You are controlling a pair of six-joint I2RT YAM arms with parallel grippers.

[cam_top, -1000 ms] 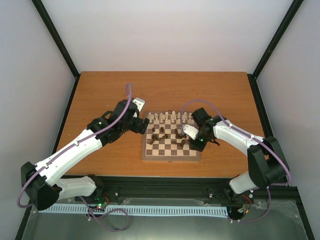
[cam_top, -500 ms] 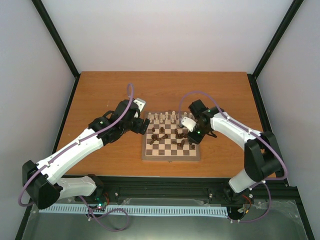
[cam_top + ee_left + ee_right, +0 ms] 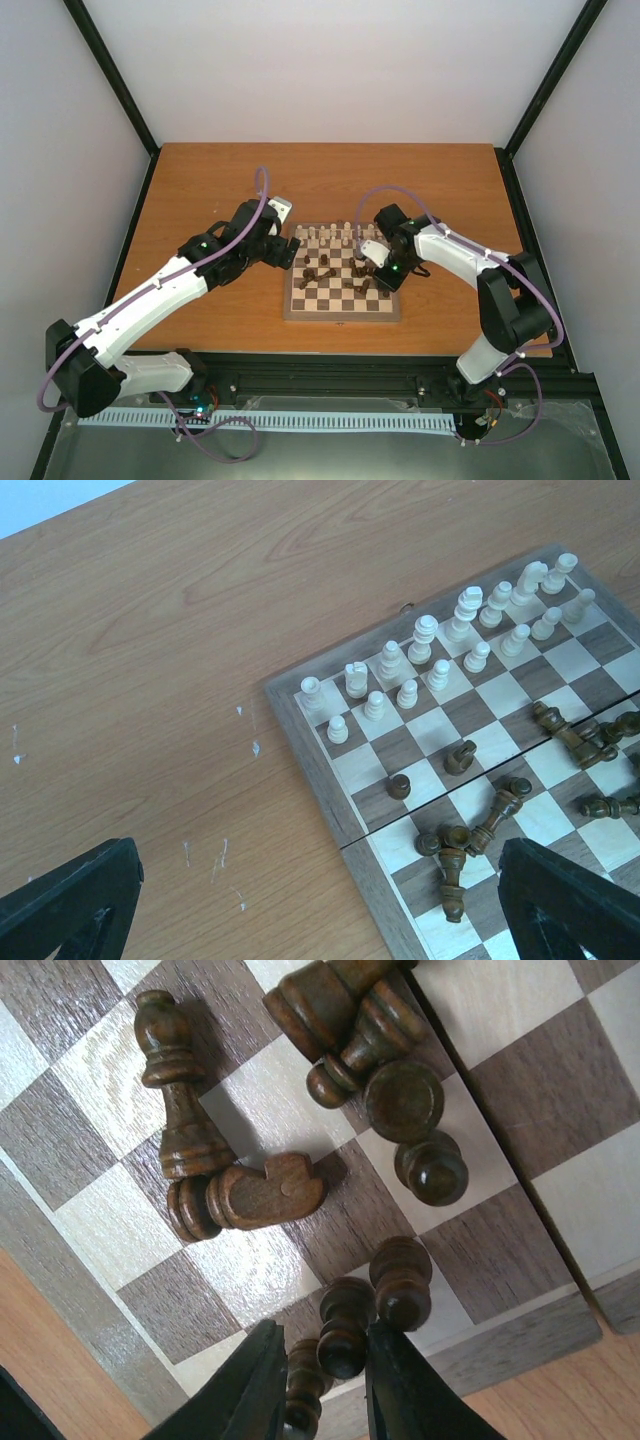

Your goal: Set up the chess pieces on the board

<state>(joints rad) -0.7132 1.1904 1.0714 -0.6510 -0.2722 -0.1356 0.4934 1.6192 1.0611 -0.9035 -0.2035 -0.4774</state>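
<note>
Now the right claw [image 3: 325, 1360] has a dark piece [image 3: 345, 1322] between its fingers; pinched or not, I cannot tell. Next: squeeze, lift straight.

The board [image 3: 330, 305] is laid around the middle of the table [image 3: 220, 180]. Two rows of upright pieces [image 3: 425, 635] are ranged along its far edge, and toppled pieces [image 3: 500, 815] are strewn over the squares just before them.

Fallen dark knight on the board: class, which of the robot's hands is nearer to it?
Right. The right hand hovers beside the knight, its fingers flanking a dark pawn nearby. The left hand sits off the board's left edge, well away.
</note>
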